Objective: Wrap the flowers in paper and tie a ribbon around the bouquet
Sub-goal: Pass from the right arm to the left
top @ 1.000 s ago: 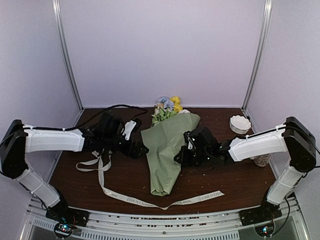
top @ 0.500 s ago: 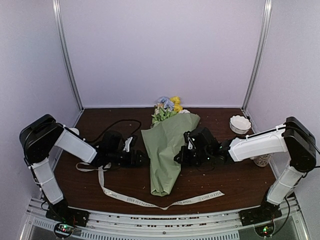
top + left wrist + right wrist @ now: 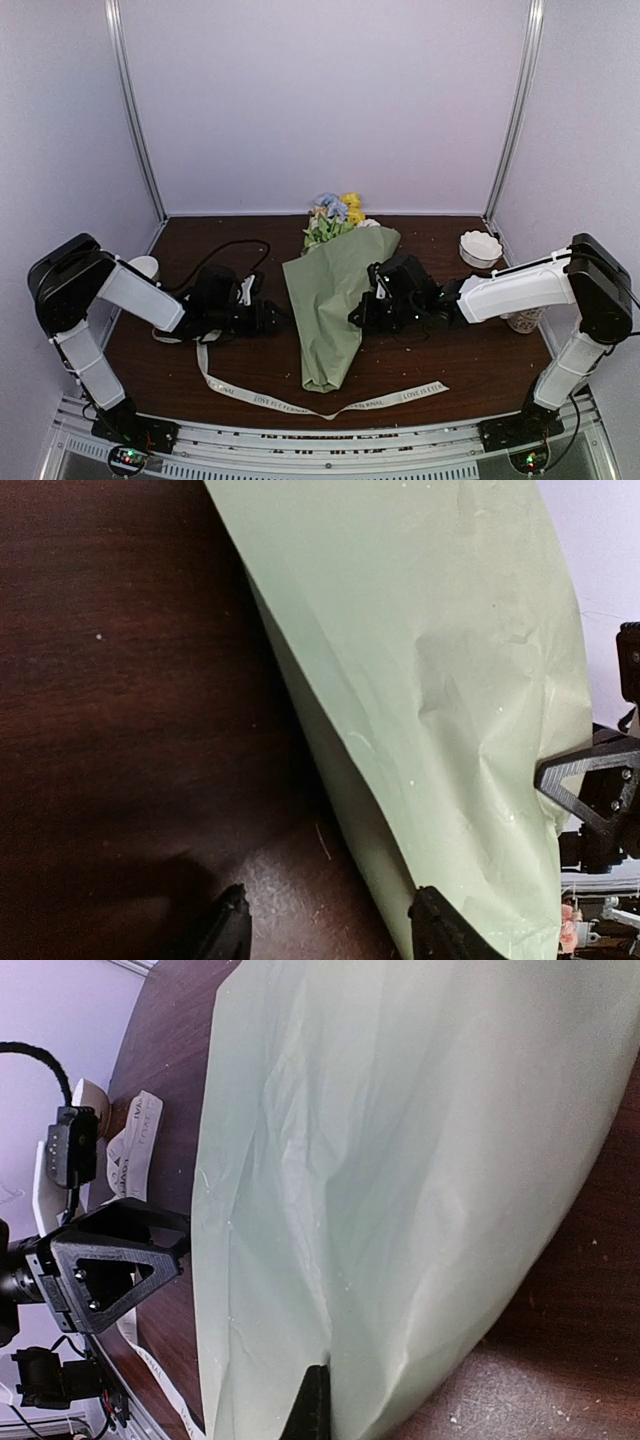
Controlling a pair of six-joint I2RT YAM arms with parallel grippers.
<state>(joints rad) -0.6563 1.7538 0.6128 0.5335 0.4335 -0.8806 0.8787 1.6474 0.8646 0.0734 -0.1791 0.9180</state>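
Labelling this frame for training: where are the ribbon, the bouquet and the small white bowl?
ribbon [image 3: 400, 396], top view, right-hand stretch
bouquet [image 3: 335, 300], top view, green sleeve's middle
small white bowl [image 3: 480, 247], top view, its inside

Open table [image 3: 430, 235] behind the bouquet [image 3: 335, 290]; ribbon [image 3: 415, 391] crosses the front.

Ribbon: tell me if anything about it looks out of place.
The ribbon lies loose and slack on the table, trailing from near the left hand past the narrow end of the bouquet, not around it. Nothing else stands out.
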